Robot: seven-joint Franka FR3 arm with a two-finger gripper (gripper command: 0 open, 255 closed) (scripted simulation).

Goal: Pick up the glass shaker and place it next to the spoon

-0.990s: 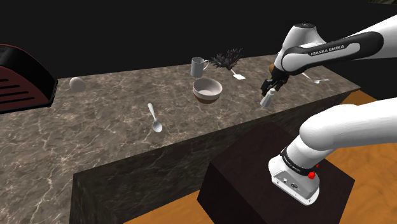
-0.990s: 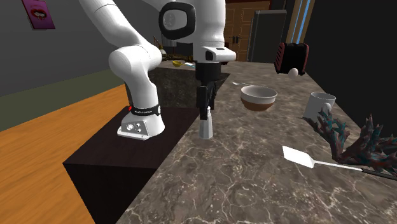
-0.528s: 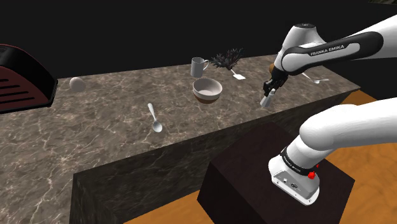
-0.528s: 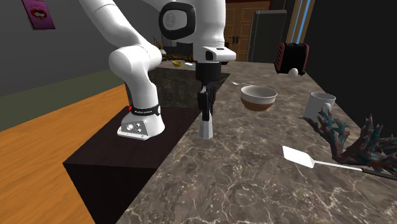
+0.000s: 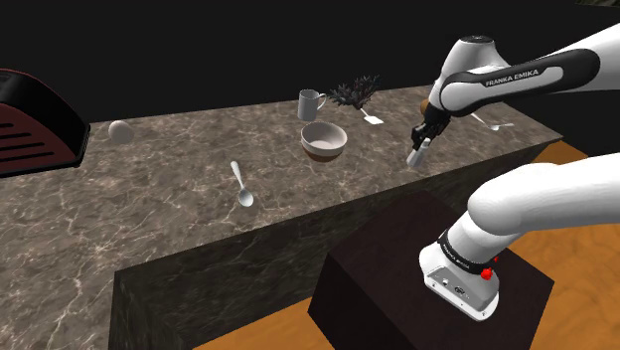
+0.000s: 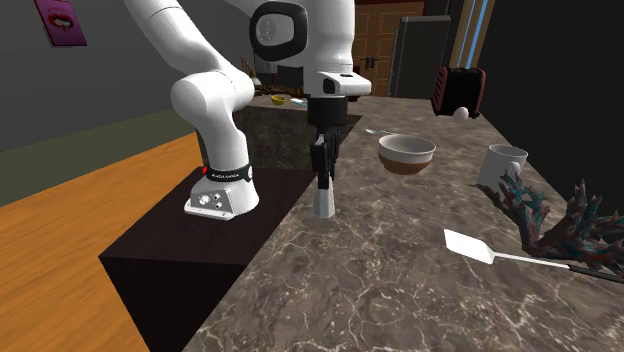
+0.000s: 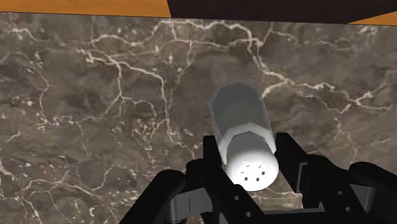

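**Shaker gripped, the carry to the spoon not yet made**

The black gripper (image 7: 247,151) is clamped on the shaker (image 7: 243,133). One finger (image 7: 213,151) presses each side just under the white, holed cap, and the pale see-through body hangs below, a bit tilted. It sits close to the counter (image 5: 149,199) edge that faces the stand. From the second exterior view the shaker (image 6: 323,200) has its base at or barely off the marble; I can't tell which.

So I'd say the grasp is done, the lift is hardly started, and the move and the set-down are all left. The spoon (image 5: 241,185) lies flat well apart from the shaker (image 5: 419,153), further along that same edge towards the middle of the counter. There is bare marble around it to put something down on.

As for containers, a bowl (image 5: 324,140) stands between shaker and spoon, set further back from the edge; it is pale outside with a brown band, and I see nothing in it. A mug (image 5: 310,103) stands behind it near the far edge, and I can't see inside it. I can't tell whether there is anything in the shaker.
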